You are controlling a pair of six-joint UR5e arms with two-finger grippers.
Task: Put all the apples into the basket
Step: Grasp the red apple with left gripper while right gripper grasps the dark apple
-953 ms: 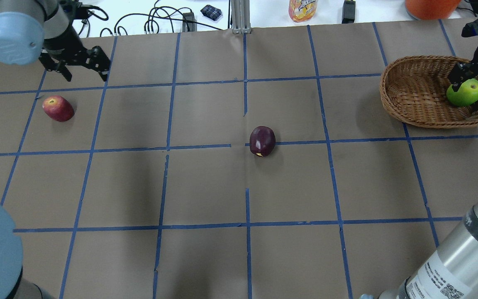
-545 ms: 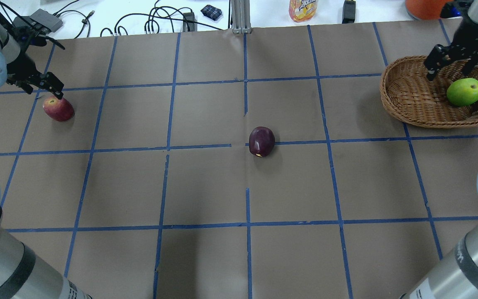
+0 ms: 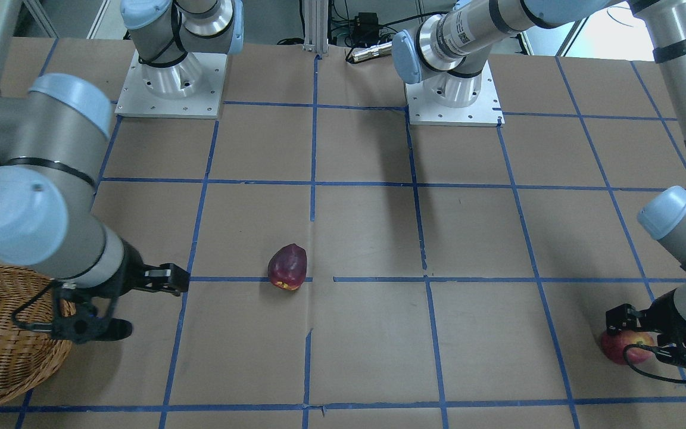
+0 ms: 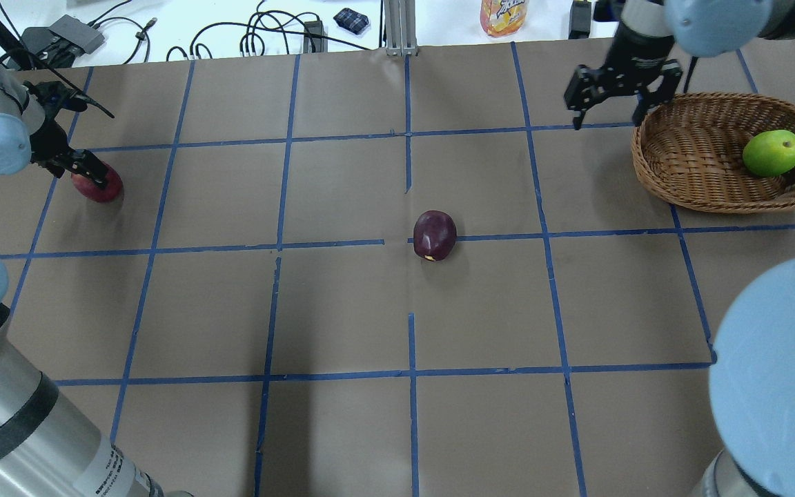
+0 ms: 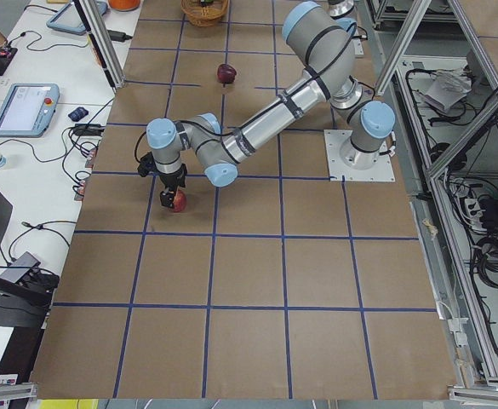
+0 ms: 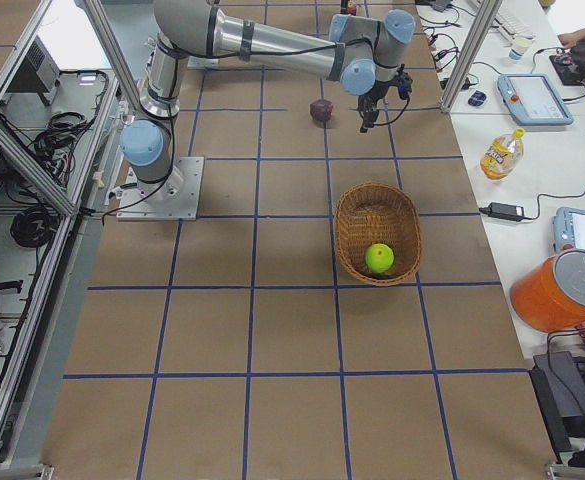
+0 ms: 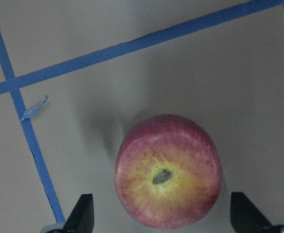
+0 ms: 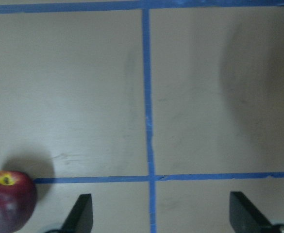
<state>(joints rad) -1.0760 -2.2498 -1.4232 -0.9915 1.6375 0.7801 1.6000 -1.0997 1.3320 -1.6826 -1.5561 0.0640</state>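
The red apple (image 4: pixel 101 188) with a yellowish stem patch lies at the table's far left. My left gripper (image 4: pixel 83 172) is open and down over it. In the left wrist view the apple (image 7: pixel 168 170) sits between the two fingertips (image 7: pixel 82 213), with gaps on both sides. The maroon apple (image 4: pixel 435 235) lies at the table's middle and shows at the lower left of the right wrist view (image 8: pixel 8 201). The lime-green apple (image 4: pixel 772 152) lies in the wicker basket (image 4: pixel 653 166) at the far right. My right gripper (image 4: pixel 608 114) is open and empty, just left of the basket's rim.
Blue tape lines grid the brown table cover. Beyond the far edge lie cables (image 4: pixel 259 31), a dark pouch (image 4: pixel 350 19) and a yellow drink bottle (image 4: pixel 504 15). A metal post (image 4: pixel 401 27) stands at the middle of the far edge.
My left gripper came down around the red apple. My right gripper rose from the basket and moved left out past the basket's rim.
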